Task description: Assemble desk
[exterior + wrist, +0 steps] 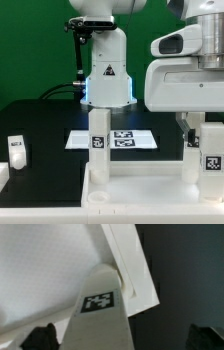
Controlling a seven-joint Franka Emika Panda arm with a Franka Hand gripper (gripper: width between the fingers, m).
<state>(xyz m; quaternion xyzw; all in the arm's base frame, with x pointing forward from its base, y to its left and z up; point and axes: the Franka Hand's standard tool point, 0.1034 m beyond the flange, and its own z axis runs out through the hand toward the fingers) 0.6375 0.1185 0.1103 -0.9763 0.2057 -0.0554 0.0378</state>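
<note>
**A:** Where's the end effector (124,338)?

**B:** Over a leg (100,317), fingers (40,339) spread to either side and not touching it. The leg stands upright on the tabletop (50,269), near its edge.

**A:** And the other parts?

**B:** In the exterior view two other legs are up on the tabletop too. A spare leg (17,150) sits well apart at the exterior view's left.

**A:** Which step is this?

**B:** Looks like fixing this leg in. The next move calls for closing squarely on it, then twisting without tipping it.
</note>
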